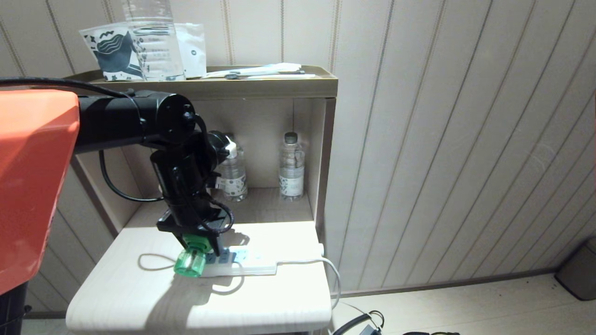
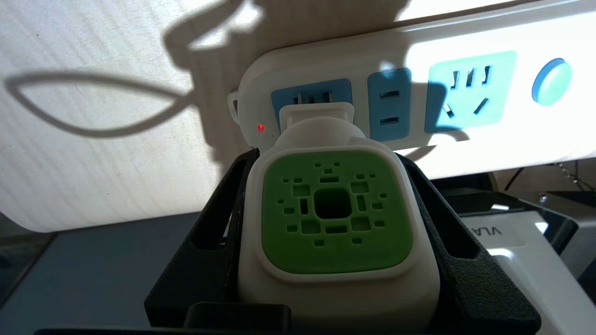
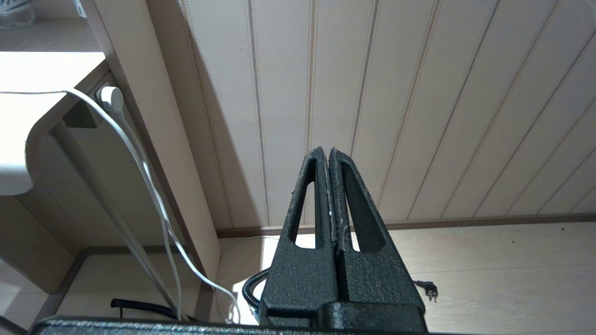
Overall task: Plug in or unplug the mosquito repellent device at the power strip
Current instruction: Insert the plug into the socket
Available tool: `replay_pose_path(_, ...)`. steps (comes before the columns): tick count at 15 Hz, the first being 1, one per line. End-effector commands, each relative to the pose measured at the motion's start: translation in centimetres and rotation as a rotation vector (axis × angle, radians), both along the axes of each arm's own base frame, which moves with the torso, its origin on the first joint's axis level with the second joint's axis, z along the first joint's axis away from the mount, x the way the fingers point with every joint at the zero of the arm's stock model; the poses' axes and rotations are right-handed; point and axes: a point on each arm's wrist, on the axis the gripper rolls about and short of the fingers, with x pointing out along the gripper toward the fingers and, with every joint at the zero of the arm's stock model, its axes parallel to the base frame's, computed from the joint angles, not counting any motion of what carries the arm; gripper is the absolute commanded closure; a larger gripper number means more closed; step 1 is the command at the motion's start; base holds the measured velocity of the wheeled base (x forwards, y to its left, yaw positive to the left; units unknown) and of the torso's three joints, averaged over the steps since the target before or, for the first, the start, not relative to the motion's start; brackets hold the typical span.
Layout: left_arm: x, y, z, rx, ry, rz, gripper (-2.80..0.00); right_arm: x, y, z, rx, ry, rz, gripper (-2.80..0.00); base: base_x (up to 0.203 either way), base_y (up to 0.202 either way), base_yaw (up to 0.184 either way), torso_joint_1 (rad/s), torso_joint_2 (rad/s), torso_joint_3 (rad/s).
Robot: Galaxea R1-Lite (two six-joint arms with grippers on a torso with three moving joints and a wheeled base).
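Orange casing fills the left edge of the head view, and from behind it the black left arm reaches toward the middle of the frame. Its left end effector [image 1: 193, 244] points down at the pale wooden surface [image 1: 260, 302] and pinches the mosquito repellent device [image 1: 190, 263] by its white head, one black finger on either side (the wrist view shows the green perforated face wedged between them). That device sits at the end socket of the power strip [image 1: 247, 265], its plug base against the blue socket face; whether the prongs are fully seated I cannot tell. A small red light glows on the strip's near end. A white cord [image 1: 333, 274] leaves the strip's far end and drops over the surface's right edge.

Behind the surface, an open cubby holds two clear water bottles [image 1: 291, 167]. On the shelf [image 1: 279, 86] above stand another clear bottle, a patterned packet and some white items. Panelled beige wall fills the right half of the frame, with pale flooring at the lower right.

Parked low beside the furniture, the right end effector [image 3: 328, 153] has its fingers pressed together, holding nothing.
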Motion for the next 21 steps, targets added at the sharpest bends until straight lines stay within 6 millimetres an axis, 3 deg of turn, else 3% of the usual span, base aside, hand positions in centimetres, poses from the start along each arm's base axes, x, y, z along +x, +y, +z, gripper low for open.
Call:
replay_pose_path(1, 0.0, 0.3, -0.1, 0.01, 0.019, -0.001, 0.0, 0.0, 0.0, 0.0, 0.0, 0.0, 0.001, 0.0, 0.0, 0.0, 0.0, 0.0, 0.0, 0.0)
replay_pose_path(12, 0.0, 0.5, -0.6, 0.047, 0.046, -0.031, 0.0, 0.0, 0.0, 0.0, 0.001, 0.0, 0.001, 0.0, 0.0, 0.0, 0.0, 0.0, 0.0, 0.0)
replay_pose_path(18, 0.0, 0.6, 0.0, 0.053, 0.005, -0.036, 0.0, 0.0, 0.0, 0.0, 0.0, 0.0, 0.001, 0.0, 0.0, 0.0, 0.0, 0.0, 0.0, 0.0)
replay_pose_path(21, -0.7, 0.9, 1.4, 0.039, -0.019, -0.033, 0.0, 0.0, 0.0, 0.0, 0.0, 0.0, 0.001, 0.0, 0.0, 0.0, 0.0, 0.0, 0.0, 0.0)
